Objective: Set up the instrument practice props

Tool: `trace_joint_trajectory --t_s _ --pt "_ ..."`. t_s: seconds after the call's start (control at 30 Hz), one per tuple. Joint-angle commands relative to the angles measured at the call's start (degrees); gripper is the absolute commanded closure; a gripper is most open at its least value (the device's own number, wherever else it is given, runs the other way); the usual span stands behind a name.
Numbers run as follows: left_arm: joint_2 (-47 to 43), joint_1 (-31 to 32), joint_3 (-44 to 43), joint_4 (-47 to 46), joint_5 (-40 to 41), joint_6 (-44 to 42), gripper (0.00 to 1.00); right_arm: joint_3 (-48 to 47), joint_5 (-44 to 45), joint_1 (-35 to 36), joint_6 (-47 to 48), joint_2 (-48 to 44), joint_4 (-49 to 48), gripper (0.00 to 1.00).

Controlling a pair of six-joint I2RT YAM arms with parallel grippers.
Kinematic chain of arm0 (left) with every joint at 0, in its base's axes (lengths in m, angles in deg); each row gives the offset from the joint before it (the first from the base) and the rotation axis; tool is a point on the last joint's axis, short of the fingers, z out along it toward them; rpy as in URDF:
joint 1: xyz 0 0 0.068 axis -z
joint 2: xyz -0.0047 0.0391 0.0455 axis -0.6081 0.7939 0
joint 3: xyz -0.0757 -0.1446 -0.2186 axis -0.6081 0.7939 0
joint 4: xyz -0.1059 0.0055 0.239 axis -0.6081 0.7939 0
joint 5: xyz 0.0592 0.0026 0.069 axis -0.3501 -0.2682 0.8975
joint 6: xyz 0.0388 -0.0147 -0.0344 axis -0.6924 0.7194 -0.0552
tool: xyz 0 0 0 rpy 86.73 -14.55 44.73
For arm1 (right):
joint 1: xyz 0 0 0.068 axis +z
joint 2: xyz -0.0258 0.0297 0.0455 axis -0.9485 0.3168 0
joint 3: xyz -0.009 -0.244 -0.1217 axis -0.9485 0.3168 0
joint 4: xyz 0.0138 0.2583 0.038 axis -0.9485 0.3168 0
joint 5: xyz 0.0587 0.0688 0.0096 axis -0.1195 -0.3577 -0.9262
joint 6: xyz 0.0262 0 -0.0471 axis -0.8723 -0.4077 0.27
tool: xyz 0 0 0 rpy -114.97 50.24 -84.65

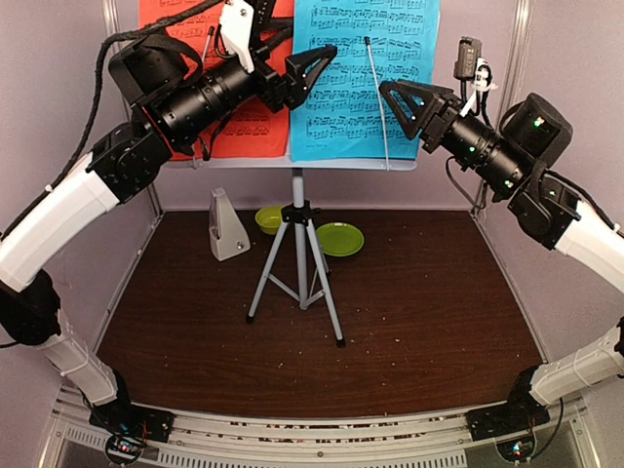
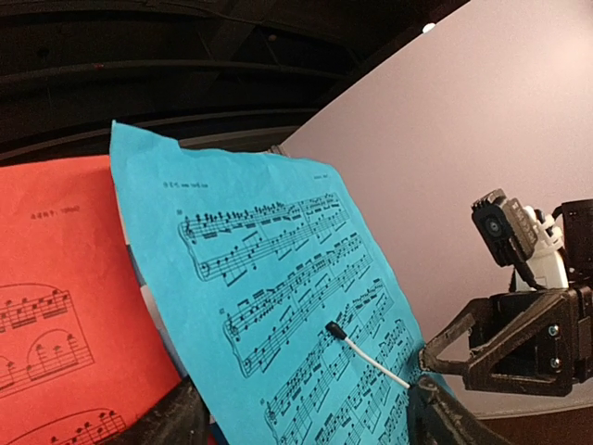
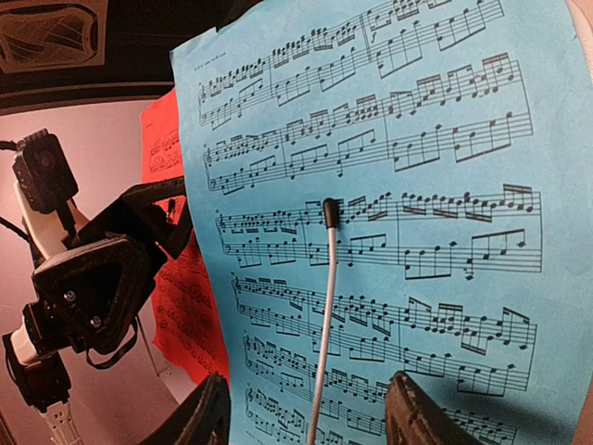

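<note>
The grey tripod [image 1: 298, 263] stands mid-table and carries the pale grey desk [image 1: 292, 163]. A red music sheet [image 1: 195, 58] and a blue music sheet [image 1: 366, 78] stand side by side on the desk. A thin white rod with a black tip [image 1: 378, 97] leans nearly upright against the blue sheet [image 2: 278, 278] [image 3: 417, 185]. The whitish pyramid metronome [image 1: 227, 226] stands left of the tripod. My left gripper [image 1: 304, 70] [image 2: 304, 400] is open and empty at the blue sheet's left edge. My right gripper [image 1: 402, 103] [image 3: 310, 385] is open and empty, facing the blue sheet's lower right.
A lime-green bowl [image 1: 270, 219] and a lime-green plate [image 1: 339, 239] lie behind the tripod on the brown table [image 1: 429, 312]. Pale walls close in the left, right and back. The two grippers are near each other in front of the desk.
</note>
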Motion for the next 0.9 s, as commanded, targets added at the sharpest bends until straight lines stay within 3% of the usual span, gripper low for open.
trace_joint_trajectory --t_s 0.0,0.3,0.53,0.87 --pt "-2.86 0.01 1.45 -1.21 -0.14 -1.57 0.22 1.2 0.97 0.28 0.31 -2.0 -1.24 0.41" --pt "-9.02 0.11 5.53 6.97 -4.7 -4.04 0.18 3.55 2.82 0.3 0.93 -4.83 1.23 0.34" --pt "-16.9 0.18 17.56 9.62 -3.14 -5.6 0.13 8.54 5.17 0.05 0.72 -8.65 3.43 0.24" --pt "-26.11 0.19 32.85 12.54 -7.53 -3.04 0.12 18.18 7.12 -1.29 -0.8 -15.68 6.53 0.21"
